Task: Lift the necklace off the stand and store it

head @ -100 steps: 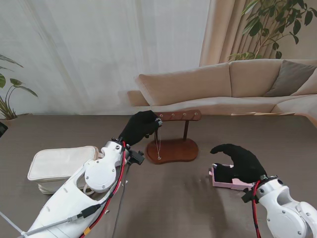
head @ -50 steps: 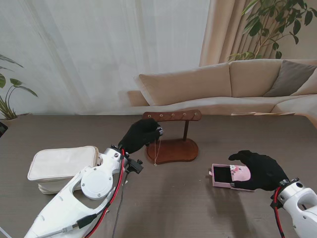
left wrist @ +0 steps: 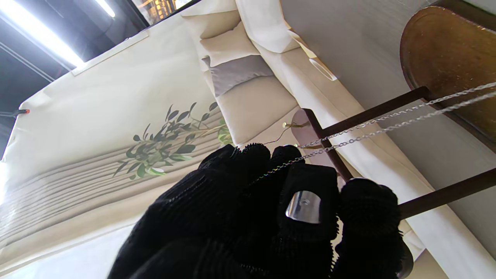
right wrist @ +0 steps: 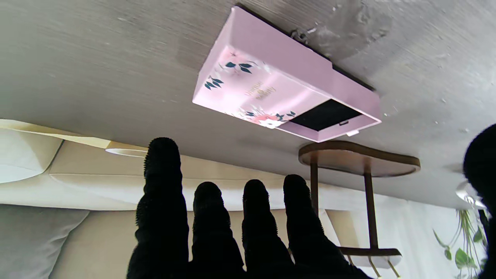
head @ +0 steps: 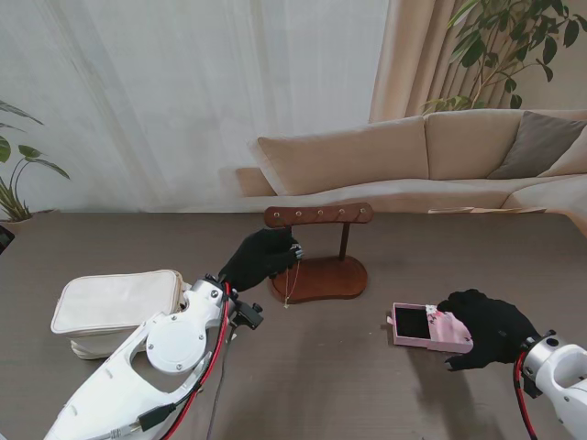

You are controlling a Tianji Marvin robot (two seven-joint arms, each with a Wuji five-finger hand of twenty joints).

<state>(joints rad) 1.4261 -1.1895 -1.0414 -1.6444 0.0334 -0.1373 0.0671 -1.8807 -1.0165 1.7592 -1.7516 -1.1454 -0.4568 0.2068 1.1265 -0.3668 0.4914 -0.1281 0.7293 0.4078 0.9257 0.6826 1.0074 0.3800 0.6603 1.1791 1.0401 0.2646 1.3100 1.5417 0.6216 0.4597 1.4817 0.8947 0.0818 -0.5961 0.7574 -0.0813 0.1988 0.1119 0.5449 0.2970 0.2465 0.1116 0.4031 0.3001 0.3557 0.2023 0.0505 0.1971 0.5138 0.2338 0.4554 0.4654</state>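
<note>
Necklace (head: 291, 280) hangs as a thin chain from my left robot hand (head: 261, 256), fingertips (left wrist: 306, 182) pinched on it, in front of the wooden stand (head: 318, 246) and near its left end; whether it touches the crossbar I can't tell. Right robot hand (head: 486, 327) sits just right of the pink box (head: 427, 326), fingers spread, holding nothing; in the wrist view it's clear of the box. Box drawer shows its dark interior on the side toward the stand. Worktop (head: 367, 385) is grey-brown, bare between stand base and box. Cream pouch (head: 110, 307) well left of the left robot hand. Beyond the worktop's far edge: beige sofa (head: 431, 156), curtains (head: 183, 92), plants.
</note>
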